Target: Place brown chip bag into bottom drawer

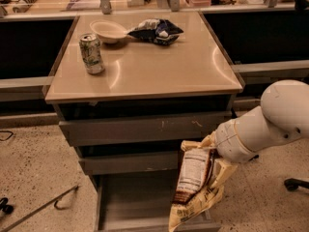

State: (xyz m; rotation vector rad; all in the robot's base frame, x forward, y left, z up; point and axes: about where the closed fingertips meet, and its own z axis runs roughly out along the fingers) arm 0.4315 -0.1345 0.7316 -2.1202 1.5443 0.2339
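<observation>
The brown chip bag [194, 183], dark brown with cream edges and a white label panel, hangs upright from my gripper [211, 150] at the end of the white arm [270, 122]. The gripper is shut on the bag's top right corner, and the bag and wrist mostly hide its fingers. The bottom drawer [130, 199] is pulled open under the cabinet, a shallow grey tray. The bag's lower end hangs over the drawer's right front corner; I cannot tell whether it touches the tray.
On the beige cabinet top [159, 66] stand a soda can [91, 53], a white bowl [108, 31] and a dark blue-and-silver snack bag [155, 31]. The two upper drawers [140, 128] are closed. A thin metal rod [43, 207] lies on the floor at left, a chair base [295, 182] at right.
</observation>
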